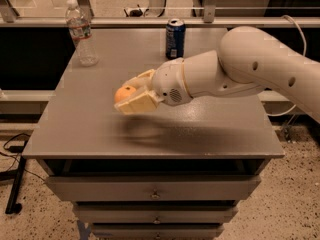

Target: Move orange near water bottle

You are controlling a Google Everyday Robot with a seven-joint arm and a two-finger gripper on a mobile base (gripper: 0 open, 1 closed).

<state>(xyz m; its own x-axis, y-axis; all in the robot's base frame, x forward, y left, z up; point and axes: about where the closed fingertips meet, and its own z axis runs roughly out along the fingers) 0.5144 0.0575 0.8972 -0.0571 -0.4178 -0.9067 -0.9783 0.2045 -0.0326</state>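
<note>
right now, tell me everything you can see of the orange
The orange is a small round fruit with smooth, matte orange skin; only its left side shows. The gripper is shut on it, one pale finger above and behind it, the other below, over the middle-left of the grey table. It appears lifted, with a shadow on the tabletop underneath, so only the gripper seems to touch it. The water bottle stands apart at the back left corner.
</note>
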